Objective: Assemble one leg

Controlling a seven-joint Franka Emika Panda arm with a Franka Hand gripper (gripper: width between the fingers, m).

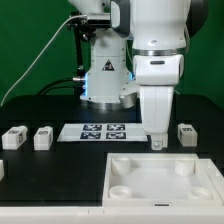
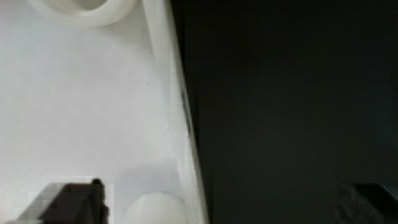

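The large white square panel [image 1: 160,180] with round corner sockets lies at the front of the black table. My gripper [image 1: 157,142] hangs just above the panel's far edge, fingers pointing down. In the wrist view the gripper [image 2: 222,208] is open and empty, with one finger [image 2: 71,205] over the panel [image 2: 71,110] and the other [image 2: 374,205] over bare table. The panel's edge runs between them, and a socket [image 2: 151,206] lies near the first finger. Two legs [image 1: 14,137] [image 1: 42,137] lie at the exterior view's left and one leg [image 1: 186,133] at its right. No leg shows in the wrist view.
The marker board [image 1: 103,131] lies flat on the table behind the panel, in front of the arm's base [image 1: 105,80]. Another small white part [image 1: 2,170] shows at the exterior view's left edge. A second socket [image 2: 89,8] shows in the wrist view.
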